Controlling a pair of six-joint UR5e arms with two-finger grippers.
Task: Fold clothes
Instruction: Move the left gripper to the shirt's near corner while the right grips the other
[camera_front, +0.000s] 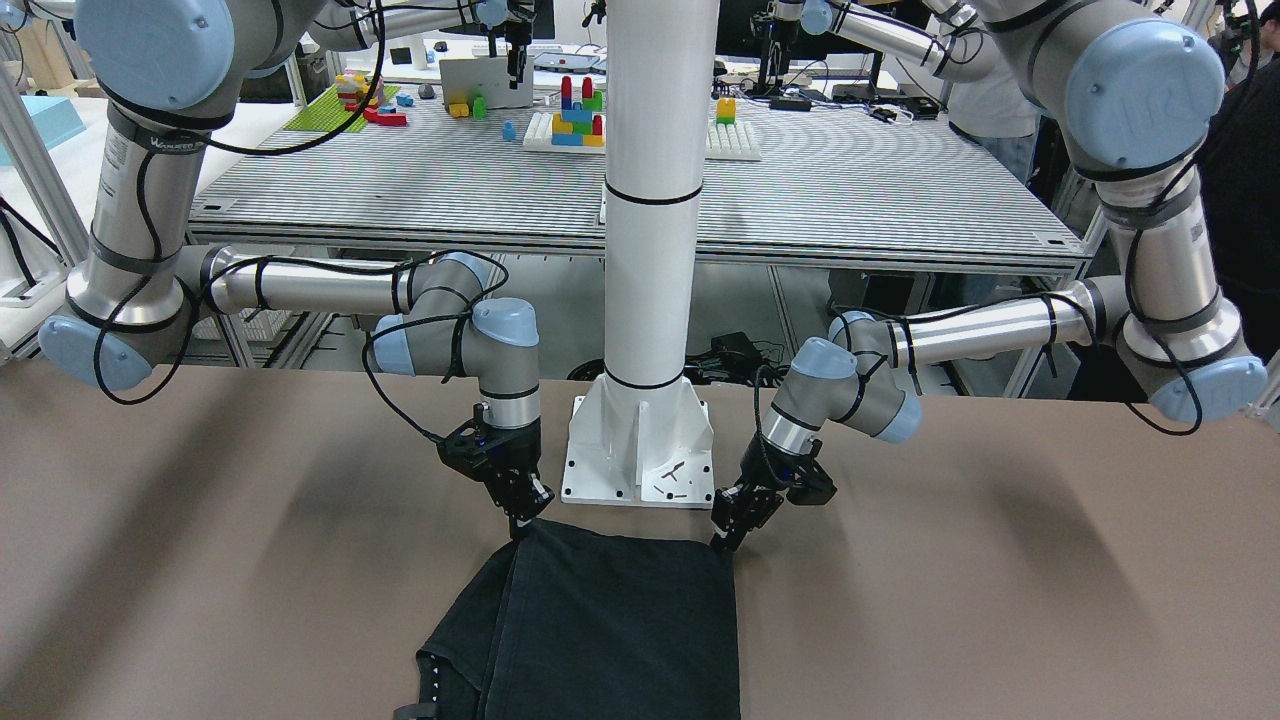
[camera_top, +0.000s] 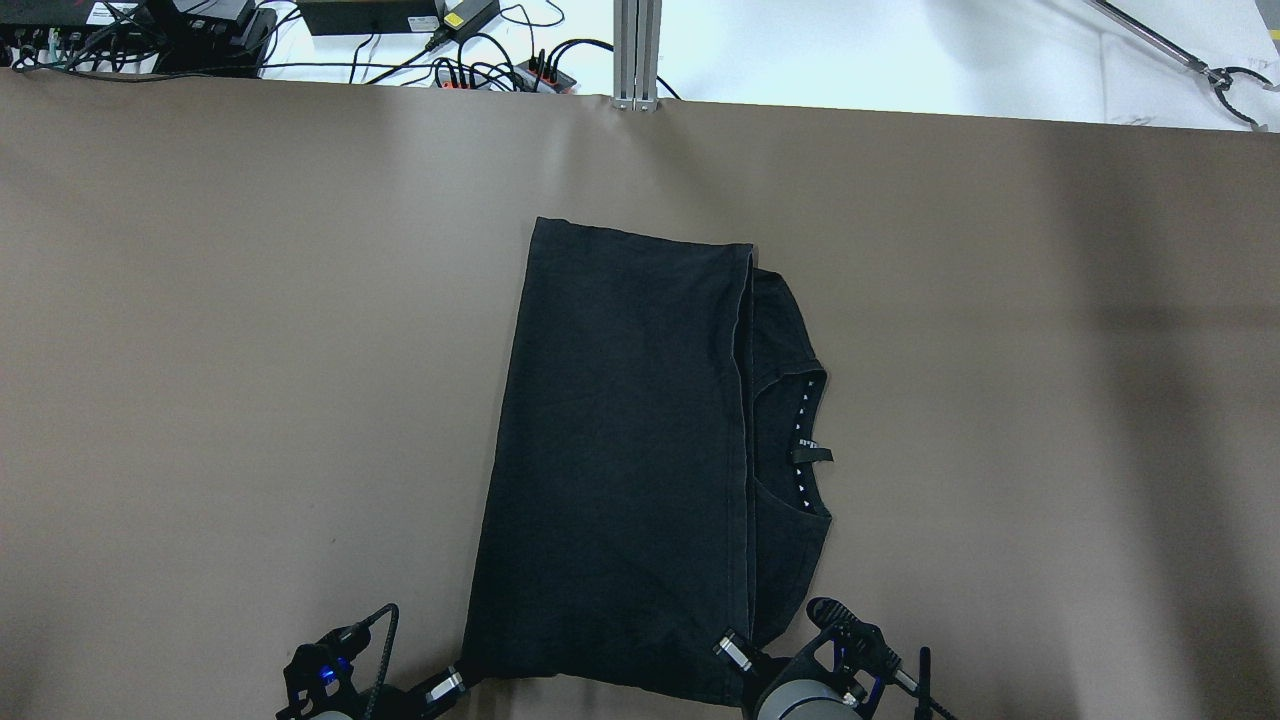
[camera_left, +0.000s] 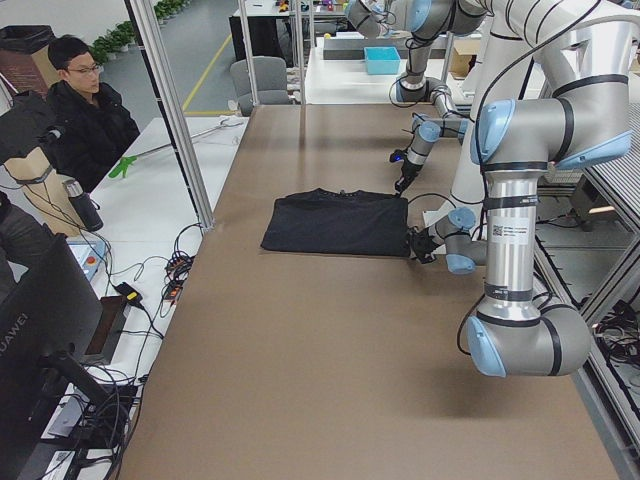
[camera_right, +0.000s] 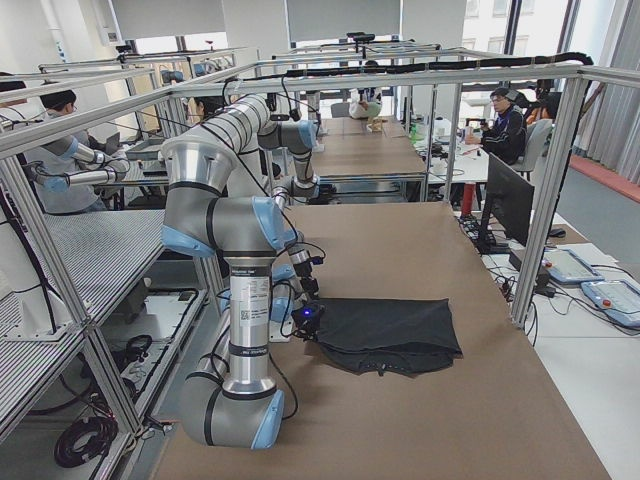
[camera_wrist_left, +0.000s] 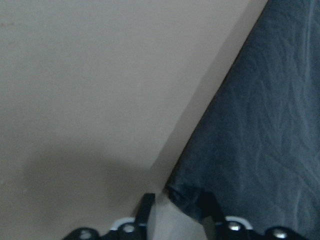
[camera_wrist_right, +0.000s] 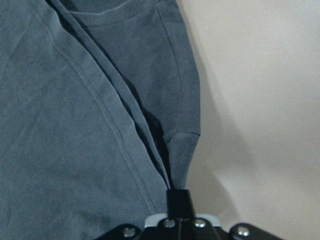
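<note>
The right gripper pinches closed on a near corner of the clothes. The left gripper (a little way open) straddles the other corner, and the fabric spreads ahead across the surface.

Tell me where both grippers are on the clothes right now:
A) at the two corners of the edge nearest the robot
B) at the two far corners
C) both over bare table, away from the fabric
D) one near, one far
A: in the overhead view the left gripper and right gripper sit at the near-edge corners of the clothes.
</note>
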